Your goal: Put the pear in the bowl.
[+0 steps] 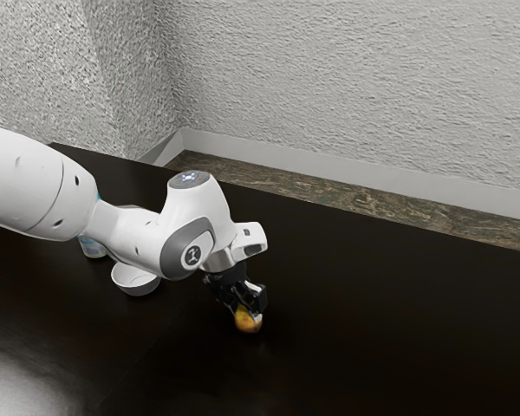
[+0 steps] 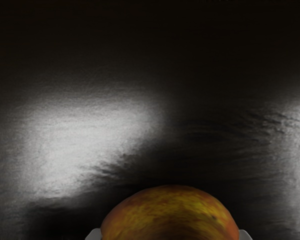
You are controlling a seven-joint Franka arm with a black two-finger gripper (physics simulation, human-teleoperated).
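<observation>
One pear lies between the tips of the gripper, clamped on it from both sides.

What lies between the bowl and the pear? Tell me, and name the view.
Bare dark tabletop lies between the bowl and the pear, up to the gripper holding the pear; the exterior view shows this.

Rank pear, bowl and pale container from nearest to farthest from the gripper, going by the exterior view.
1. Pear: held in the gripper.
2. Bowl: toward the exterior view's left.
3. Pale container: farther that way, partly behind the arm.
</observation>
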